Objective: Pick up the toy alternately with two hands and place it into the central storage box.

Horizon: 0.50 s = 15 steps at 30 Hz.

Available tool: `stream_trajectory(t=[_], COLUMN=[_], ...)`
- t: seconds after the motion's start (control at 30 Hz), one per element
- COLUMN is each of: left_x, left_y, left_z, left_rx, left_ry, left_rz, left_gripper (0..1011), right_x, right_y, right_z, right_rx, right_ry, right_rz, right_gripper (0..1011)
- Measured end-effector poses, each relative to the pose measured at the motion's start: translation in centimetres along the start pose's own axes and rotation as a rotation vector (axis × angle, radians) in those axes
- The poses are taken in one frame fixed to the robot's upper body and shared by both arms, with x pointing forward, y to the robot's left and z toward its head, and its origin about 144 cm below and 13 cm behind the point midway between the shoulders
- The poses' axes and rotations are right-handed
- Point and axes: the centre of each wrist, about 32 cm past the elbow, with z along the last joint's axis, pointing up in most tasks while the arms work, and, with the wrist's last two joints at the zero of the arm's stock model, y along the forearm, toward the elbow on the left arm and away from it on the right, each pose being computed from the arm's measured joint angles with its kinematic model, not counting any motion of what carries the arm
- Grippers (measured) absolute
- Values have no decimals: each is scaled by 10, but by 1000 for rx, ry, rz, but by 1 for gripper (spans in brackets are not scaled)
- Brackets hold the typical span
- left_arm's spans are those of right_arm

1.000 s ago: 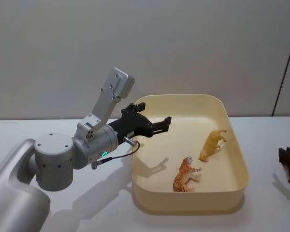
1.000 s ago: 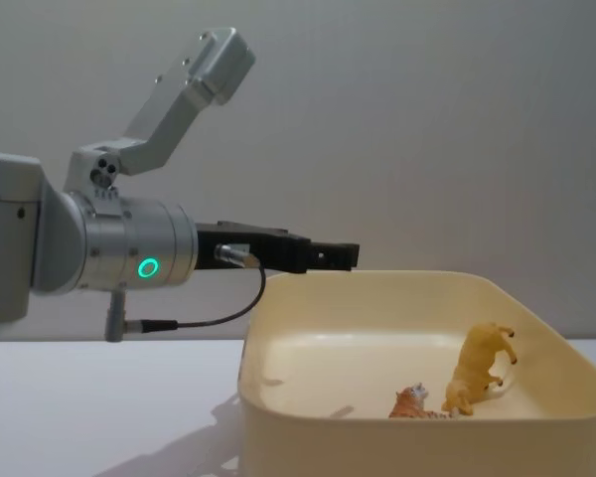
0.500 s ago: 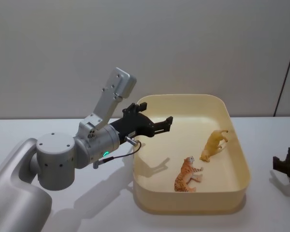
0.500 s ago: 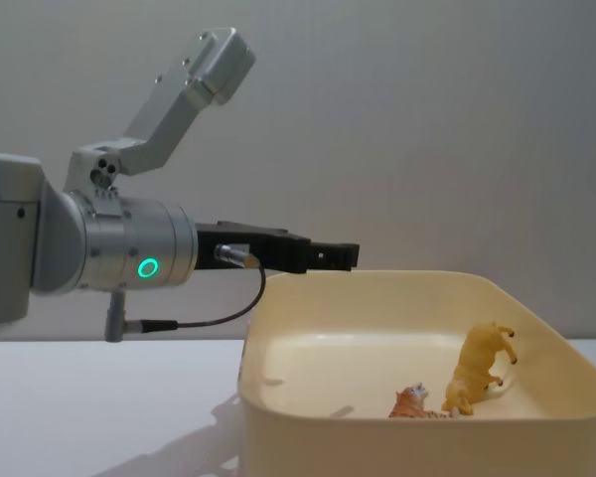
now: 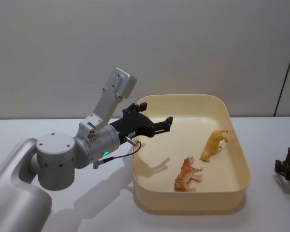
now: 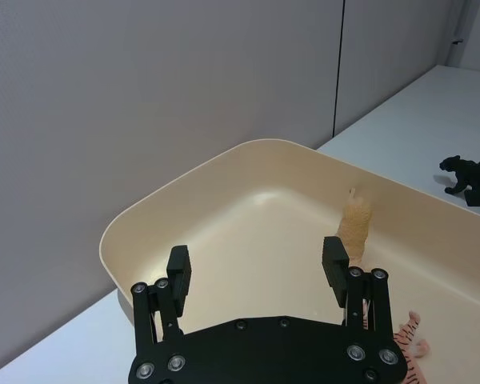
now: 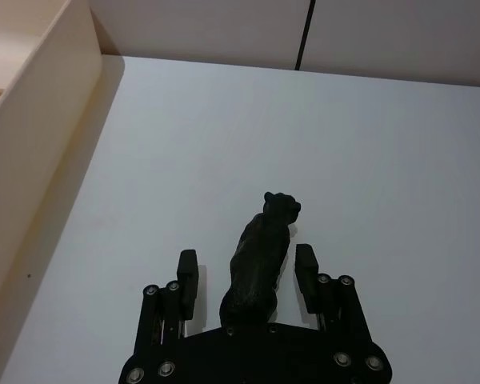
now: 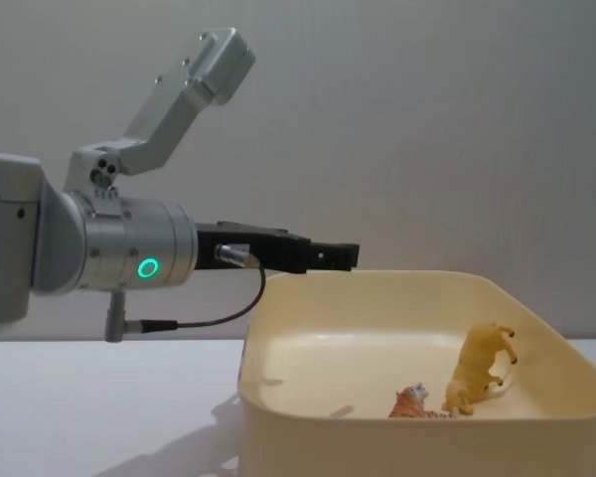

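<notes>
White tabletop under a grey wall carries the central storage box [image 5: 241, 166], tiger [image 5: 186, 175] and yellow animal [image 5: 213, 144] already inside; left gripper [image 5: 167, 124] hangs wide and empty over the box's left rim. Right gripper [image 7: 249, 274] straddles the black panther [image 7: 260, 260] near the right tabletop edge, jaws narrow but seemingly not clamped, so next: close, lift, carry to box. Versus a second ago the right gripper sits lower by that edge, left arm unchanged
</notes>
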Motion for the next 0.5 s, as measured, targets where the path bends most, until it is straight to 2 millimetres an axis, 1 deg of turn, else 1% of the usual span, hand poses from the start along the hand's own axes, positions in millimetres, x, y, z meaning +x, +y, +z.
stream_trajectory(t=[0.03,0.07,0.1,0.17,0.2,0.27,0.37,0.5], left_x=[0,0,0,0,0,0,0,0], left_y=[0,0,0,0,0,0,0,0], left_z=[0,0,0,0,0,0,0,0], left_rx=[0,0,0,0,0,0,0,0], left_ry=[0,0,0,0,0,0,0,0], left_rz=[0,0,0,0,0,0,0,0], left_gripper=[1001,1001,1001,1001,1001,1001,1001,1001], right_x=[0,-1,-1,-1,-1,-1,-1,-1], right_y=[0,1,1,2,2,3,3,3], right_z=[0,0,-1,-1,-1,-1,-1,-1], right_rx=[-1,-3,-3,-5,-6,-7,-8,-4], right_ry=[0,-1,-1,-2,-3,-3,-4,-5], right_rz=[-1,-3,-4,-6,-7,-8,-9,-8], right_gripper=[755,690,690,630,570,510,448,318])
